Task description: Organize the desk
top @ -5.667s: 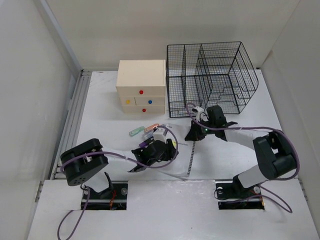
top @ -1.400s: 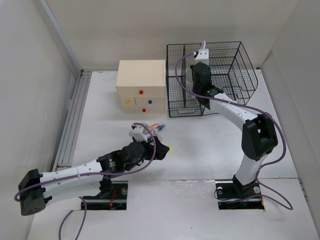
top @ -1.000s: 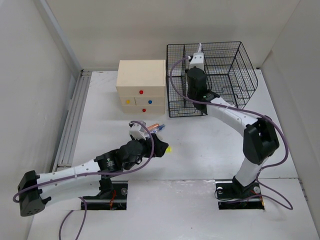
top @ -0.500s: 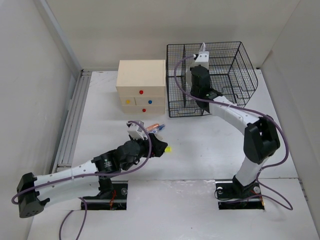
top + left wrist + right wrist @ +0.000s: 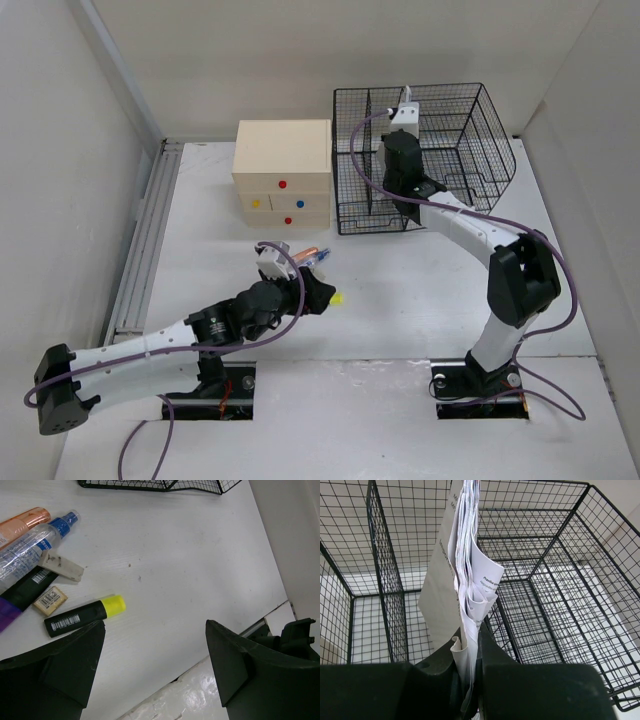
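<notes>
My right gripper (image 5: 470, 630) is shut on a sheaf of white printed papers (image 5: 467, 555) and holds it upright over the black wire mesh organizer (image 5: 545, 605), which stands at the back of the white desk (image 5: 420, 290). In the top view the right gripper (image 5: 398, 190) is over the organizer's (image 5: 470, 120) left part. My left gripper (image 5: 152, 645) is open and empty, well above the desk (image 5: 190, 555), near a black highlighter with a yellow cap (image 5: 82, 616). It lies at the desk's middle (image 5: 338, 298).
Left of the highlighter lie an eraser (image 5: 61, 565), a small tan block (image 5: 49, 600), a clear bottle with a blue cap (image 5: 35, 547), an orange tube (image 5: 20, 524) and a black and purple item (image 5: 17, 600). A beige drawer box (image 5: 283, 172) stands left of the organizer. A metal rail (image 5: 140, 250) runs along the left edge.
The right arm lifted the papers from the desk up over the organizer, shifted slightly left a second ago, then back. The left arm drew back and up from the desk and has held still since.
</notes>
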Robot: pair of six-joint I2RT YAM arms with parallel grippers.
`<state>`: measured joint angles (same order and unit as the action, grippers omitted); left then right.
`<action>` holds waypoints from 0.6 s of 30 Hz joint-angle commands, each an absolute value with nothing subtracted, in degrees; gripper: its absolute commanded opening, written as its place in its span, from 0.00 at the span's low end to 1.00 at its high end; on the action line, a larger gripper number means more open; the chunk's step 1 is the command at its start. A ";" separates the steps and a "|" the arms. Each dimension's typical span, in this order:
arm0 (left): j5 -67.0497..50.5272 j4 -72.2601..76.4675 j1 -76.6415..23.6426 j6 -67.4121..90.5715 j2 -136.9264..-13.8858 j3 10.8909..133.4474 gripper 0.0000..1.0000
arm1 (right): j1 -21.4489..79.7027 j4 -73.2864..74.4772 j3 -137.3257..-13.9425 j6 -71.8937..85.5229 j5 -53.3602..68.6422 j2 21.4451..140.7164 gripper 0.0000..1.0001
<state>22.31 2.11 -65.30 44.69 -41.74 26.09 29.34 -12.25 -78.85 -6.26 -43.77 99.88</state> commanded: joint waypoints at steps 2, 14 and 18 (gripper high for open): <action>22.85 2.81 -65.74 44.13 -41.92 27.07 0.79 | 29.71 -16.52 -79.89 -6.86 -42.46 99.58 0.00; 25.04 1.23 -65.74 43.59 -39.81 27.60 0.79 | 30.76 -16.52 -77.70 -7.91 -34.64 98.71 0.74; 25.74 0.71 -65.74 42.54 -39.81 28.91 0.79 | 31.99 -16.52 -77.08 -12.91 -34.02 94.14 0.94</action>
<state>23.90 0.75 -65.32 43.99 -40.64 26.09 30.85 -12.67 -76.75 -9.32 -35.33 100.88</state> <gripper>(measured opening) 0.789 0.924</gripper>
